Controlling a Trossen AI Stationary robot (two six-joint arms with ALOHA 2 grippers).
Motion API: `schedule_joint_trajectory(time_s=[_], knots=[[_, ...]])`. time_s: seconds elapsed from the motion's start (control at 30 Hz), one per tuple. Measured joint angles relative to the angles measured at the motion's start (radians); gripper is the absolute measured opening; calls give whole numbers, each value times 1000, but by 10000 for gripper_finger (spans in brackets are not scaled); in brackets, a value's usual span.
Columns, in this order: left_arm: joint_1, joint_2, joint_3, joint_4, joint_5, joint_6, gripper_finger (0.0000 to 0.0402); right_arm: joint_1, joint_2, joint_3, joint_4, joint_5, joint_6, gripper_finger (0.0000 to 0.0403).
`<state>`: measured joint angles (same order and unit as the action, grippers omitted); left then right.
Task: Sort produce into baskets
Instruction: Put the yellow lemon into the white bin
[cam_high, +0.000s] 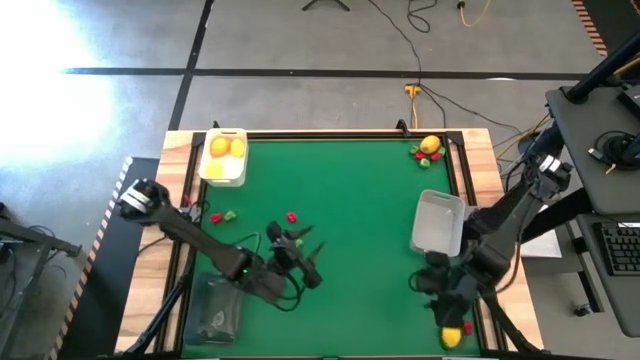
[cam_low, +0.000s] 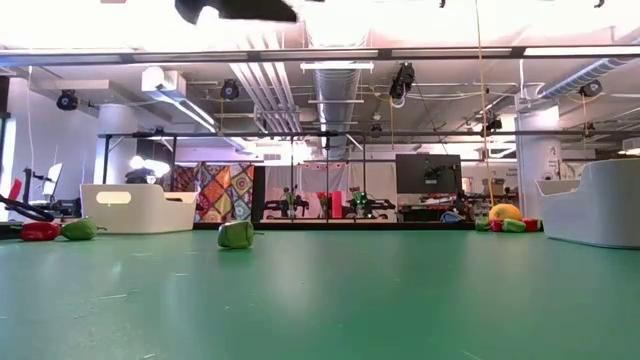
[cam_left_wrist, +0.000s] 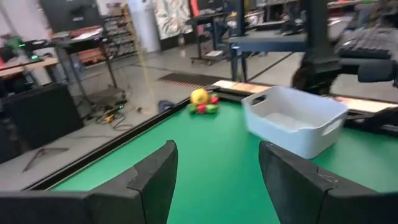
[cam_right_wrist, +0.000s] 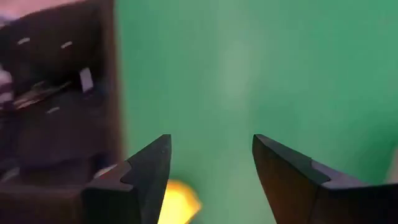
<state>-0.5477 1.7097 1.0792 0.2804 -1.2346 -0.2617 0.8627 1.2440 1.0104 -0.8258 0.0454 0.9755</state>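
My left gripper (cam_high: 310, 257) is open and empty above the green table, left of its middle, pointing toward the pale grey-white basket (cam_left_wrist: 292, 118). My right gripper (cam_high: 449, 320) is open near the table's near right corner, just above a yellow lemon (cam_right_wrist: 179, 203) that lies on the table beside one finger; I see no contact. The white basket (cam_high: 222, 157) at the far left holds yellow lemons. The dark translucent basket (cam_high: 215, 310) stands at the near left. Red and green pieces (cam_high: 222, 216) and a red piece (cam_high: 291, 216) lie loose on the table.
A lemon with red and green pieces (cam_high: 426, 150) lies at the far right corner. A red piece (cam_high: 467, 328) lies by the near right lemon. The grey-white basket (cam_high: 438, 222) stands just beyond my right gripper. The table's middle (cam_high: 360, 230) is bare green.
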Motion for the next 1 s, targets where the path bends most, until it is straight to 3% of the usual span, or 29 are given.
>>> schedule_joint_trajectory(time_s=[0.13,0.23,0.33,0.6,0.73,0.8,1.0], knots=[[29,71,38,176,26,147,207,62,73,77,-113,-38,278,226],[70,102,56,199,64,199,207,105,134,118,-207,-93,463,221],[130,116,59,198,188,179,207,140,194,144,-254,-137,545,214],[316,149,78,174,645,191,207,152,359,223,-246,-293,581,193],[374,143,130,124,1106,268,207,150,431,256,-245,-368,626,174],[386,143,175,101,1243,304,207,151,457,274,-246,-422,649,165],[378,143,269,4,1191,319,207,149,490,320,-238,-476,727,161]])
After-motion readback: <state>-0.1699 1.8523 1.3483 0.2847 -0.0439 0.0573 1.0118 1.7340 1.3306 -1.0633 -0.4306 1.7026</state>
